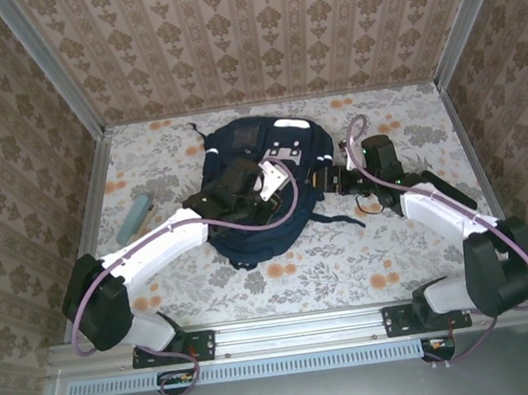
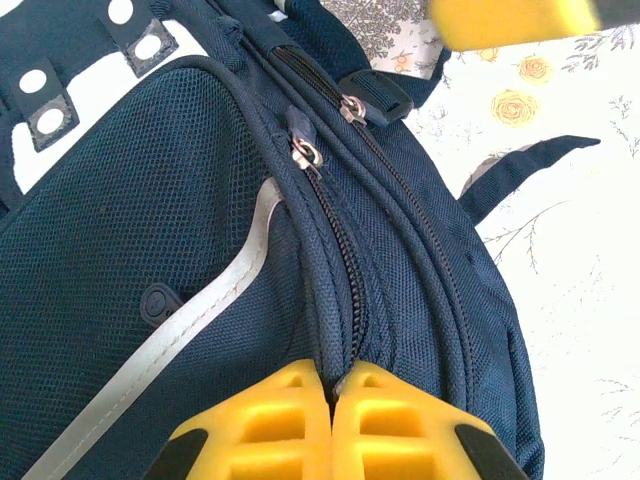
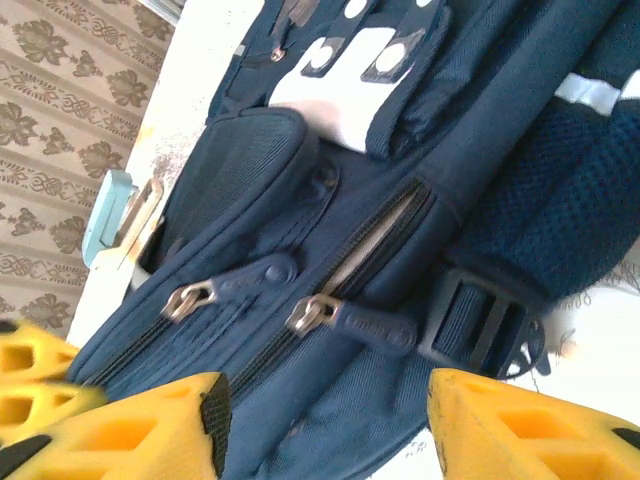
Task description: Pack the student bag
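The student bag [image 1: 255, 199], a navy-blue backpack with white stripes, lies flat in the middle of the table. My left gripper [image 1: 261, 186] rests on top of it. In the left wrist view its yellow fingers [image 2: 333, 385] are pressed together, pinching a fold of the bag's fabric [image 2: 150, 230] at a zipper seam. My right gripper [image 1: 325, 182] is at the bag's right side. In the right wrist view it [image 3: 325, 420] stands open over the bag [image 3: 300, 180], just below two zipper pulls [image 3: 365, 325]. The zipper beyond the nearer pull gapes a little, showing a pale lining.
A light-blue oblong object [image 1: 134, 216] lies on the floral tablecloth left of the bag, also seen past the bag [image 3: 110, 215]. A loose dark strap [image 1: 339, 217] trails from the bag toward the right arm. Patterned walls enclose the table on three sides.
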Available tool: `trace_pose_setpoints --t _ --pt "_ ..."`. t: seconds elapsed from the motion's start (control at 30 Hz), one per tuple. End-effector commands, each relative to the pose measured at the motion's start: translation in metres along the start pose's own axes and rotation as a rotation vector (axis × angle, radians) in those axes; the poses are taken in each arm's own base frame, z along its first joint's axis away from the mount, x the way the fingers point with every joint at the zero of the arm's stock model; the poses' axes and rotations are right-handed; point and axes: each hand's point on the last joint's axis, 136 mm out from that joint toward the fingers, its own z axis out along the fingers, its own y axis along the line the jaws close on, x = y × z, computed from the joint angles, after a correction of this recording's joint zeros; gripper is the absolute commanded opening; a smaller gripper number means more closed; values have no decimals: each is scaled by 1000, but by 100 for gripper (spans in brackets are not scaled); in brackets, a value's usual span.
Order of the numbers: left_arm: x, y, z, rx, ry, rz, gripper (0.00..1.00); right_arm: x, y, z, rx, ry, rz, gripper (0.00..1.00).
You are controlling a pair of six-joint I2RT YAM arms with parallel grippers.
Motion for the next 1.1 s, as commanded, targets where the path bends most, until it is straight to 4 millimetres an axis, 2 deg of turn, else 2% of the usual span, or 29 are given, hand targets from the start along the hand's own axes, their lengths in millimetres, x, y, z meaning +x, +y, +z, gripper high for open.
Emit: trace_pose_setpoints --t 0.0,0.2,0.4,0.53,0.67,0.77,1.07 --pt "-23 1 -19 3 -96 14 0 -3 -4 15 -1 49 -17 58" --pt "-26 6 -25 -16 -109 11 0 -1 12 33 -145 126 -105 66" --pt "-27 11 -27 -33 -119 -7 0 9 16 44 -221 202 -126 66" --pt "-27 15 -27 -50 -116 -11 0 21 23 45 -302 240 -168 63" --pt "-25 18 -25 -58 -107 -16 0 25 23 41 -300 245 -203 50" --pt "-23 18 -24 -59 -100 -18 0 26 24 38 -303 237 -212 49" --pt "-24 19 -26 -63 -96 -8 0 41 26 32 -335 289 -245 62"
